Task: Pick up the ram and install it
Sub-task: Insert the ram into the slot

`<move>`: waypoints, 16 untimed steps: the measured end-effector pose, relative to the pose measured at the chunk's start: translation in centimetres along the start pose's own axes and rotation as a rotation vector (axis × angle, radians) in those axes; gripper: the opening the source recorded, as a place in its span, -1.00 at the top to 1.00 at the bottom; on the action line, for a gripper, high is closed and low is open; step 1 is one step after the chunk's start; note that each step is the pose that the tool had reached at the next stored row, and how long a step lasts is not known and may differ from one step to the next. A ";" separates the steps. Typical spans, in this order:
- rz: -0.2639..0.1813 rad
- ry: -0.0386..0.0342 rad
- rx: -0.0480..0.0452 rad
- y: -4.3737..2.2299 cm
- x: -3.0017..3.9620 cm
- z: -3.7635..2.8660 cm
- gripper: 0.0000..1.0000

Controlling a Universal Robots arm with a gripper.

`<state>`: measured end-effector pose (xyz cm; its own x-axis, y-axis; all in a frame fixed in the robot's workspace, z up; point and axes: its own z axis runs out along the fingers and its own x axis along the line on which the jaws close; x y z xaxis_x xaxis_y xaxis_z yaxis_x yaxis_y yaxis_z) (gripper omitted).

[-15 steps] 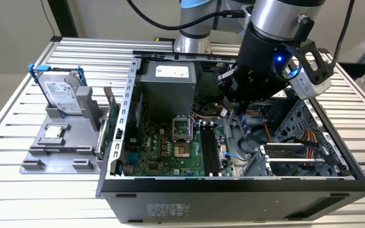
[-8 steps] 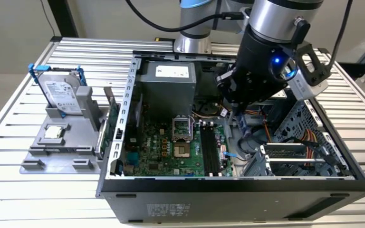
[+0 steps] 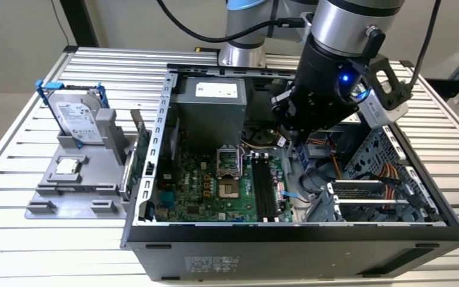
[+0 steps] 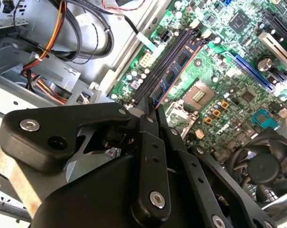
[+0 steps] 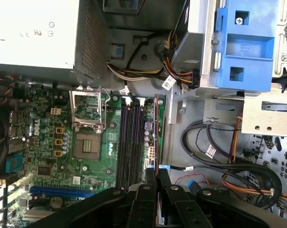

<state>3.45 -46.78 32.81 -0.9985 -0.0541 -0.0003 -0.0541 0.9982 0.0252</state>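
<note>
The ram (image 5: pixel 156 133) is a thin dark stick seen edge-on, pinched at one end between my gripper's (image 5: pixel 157 178) black fingers. In the second wrist view the ram (image 4: pixel 174 71) shows its flat side with blue chips, running away from the gripper (image 4: pixel 153 111). It is held in the air, clear of the black memory slots (image 5: pixel 131 142) on the green motherboard (image 5: pixel 48 156). In the exterior view the gripper (image 3: pixel 297 128) hangs inside the open computer case (image 3: pixel 293 239), above the slots (image 3: pixel 265 188).
The grey power supply (image 3: pixel 208 104) and the open processor socket (image 3: pixel 228 173) sit beside the slots. Cable bundles (image 5: pixel 219 156) and a metal drive cage (image 3: pixel 373 191) crowd the other side. Outside the case, a grey stand holds a hard drive (image 3: pixel 78 116) and a small silver chip (image 3: pixel 69 166).
</note>
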 end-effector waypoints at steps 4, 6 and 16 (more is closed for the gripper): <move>0.000 0.0000 0.0000 0.06 0.00 0.16 1.00; 0.001 -0.0001 -0.0001 0.14 0.02 0.23 1.00; 0.001 -0.0013 0.0001 0.29 0.03 0.60 1.00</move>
<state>3.40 -46.47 32.22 -0.9986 -0.0527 -0.0016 -0.0527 0.9983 0.0250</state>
